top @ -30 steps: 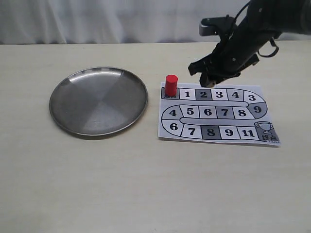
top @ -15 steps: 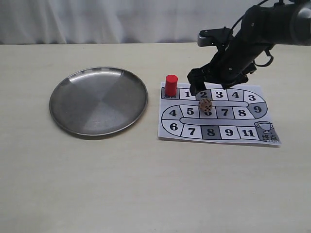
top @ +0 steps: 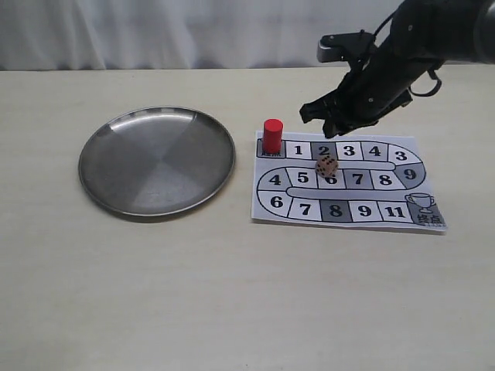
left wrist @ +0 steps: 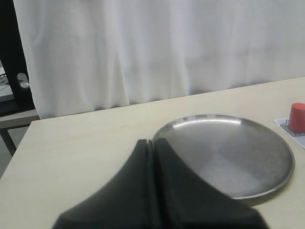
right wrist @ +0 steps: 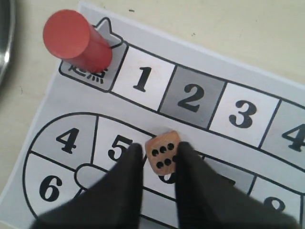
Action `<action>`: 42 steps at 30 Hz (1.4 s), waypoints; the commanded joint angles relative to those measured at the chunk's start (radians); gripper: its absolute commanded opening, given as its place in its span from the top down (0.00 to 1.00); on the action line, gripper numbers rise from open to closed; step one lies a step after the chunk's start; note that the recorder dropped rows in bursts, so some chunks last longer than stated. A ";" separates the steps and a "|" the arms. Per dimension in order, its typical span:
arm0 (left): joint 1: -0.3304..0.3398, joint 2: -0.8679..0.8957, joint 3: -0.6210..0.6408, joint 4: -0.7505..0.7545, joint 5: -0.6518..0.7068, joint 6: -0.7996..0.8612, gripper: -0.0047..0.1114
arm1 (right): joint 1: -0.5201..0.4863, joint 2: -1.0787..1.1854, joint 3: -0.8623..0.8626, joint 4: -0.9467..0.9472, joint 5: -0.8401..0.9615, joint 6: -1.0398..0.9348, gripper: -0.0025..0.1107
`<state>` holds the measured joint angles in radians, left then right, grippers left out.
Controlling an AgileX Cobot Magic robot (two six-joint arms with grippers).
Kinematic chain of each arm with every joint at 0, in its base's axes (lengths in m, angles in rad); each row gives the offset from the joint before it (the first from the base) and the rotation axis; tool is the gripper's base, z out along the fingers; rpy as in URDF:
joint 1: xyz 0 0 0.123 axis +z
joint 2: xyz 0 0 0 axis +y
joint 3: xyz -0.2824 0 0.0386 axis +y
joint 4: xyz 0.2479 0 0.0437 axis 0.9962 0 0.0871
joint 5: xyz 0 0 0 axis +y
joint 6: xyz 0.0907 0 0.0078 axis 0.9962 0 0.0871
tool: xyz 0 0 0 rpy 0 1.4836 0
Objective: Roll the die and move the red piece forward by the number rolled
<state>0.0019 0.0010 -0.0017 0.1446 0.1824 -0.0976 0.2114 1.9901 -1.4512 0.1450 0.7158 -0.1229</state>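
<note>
The die (top: 327, 166) lies on the paper game board (top: 363, 210), on a middle-row square just right of the 5; in the right wrist view the die (right wrist: 163, 151) shows several dark pips on top. My right gripper (top: 331, 124) hangs open above it, apart from it, and from the wrist its fingers (right wrist: 128, 176) frame the die without touching. The red piece (top: 272, 135) stands upright on the start square at the board's top left corner, and it shows in the right wrist view (right wrist: 76, 40) and the left wrist view (left wrist: 298, 118). My left gripper (left wrist: 153, 143) is shut and empty.
A round steel plate (top: 100, 154) with nothing in it lies left of the board; its rim (left wrist: 267, 191) sits just beyond the left gripper. The board's numbered track ends at a trophy square (top: 425, 207). A white curtain closes off the table's far edge.
The die, unseen one second ago, dropped from the right gripper onto the board and settled. The right gripper then lifted slightly and shifted right. The red piece stayed put.
</note>
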 commanded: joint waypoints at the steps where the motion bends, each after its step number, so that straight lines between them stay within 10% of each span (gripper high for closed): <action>1: -0.002 -0.001 0.002 -0.003 -0.009 -0.001 0.96 | -0.004 -0.069 -0.002 -0.016 0.042 -0.024 0.94; 42: -0.002 -0.001 0.002 0.000 -0.009 -0.001 0.96 | 0.000 0.071 0.232 -0.046 -0.235 -0.079 0.94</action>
<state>0.0019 0.0010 -0.0017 0.1446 0.1824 -0.0976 0.2114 2.0630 -1.2220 0.1002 0.4956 -0.1938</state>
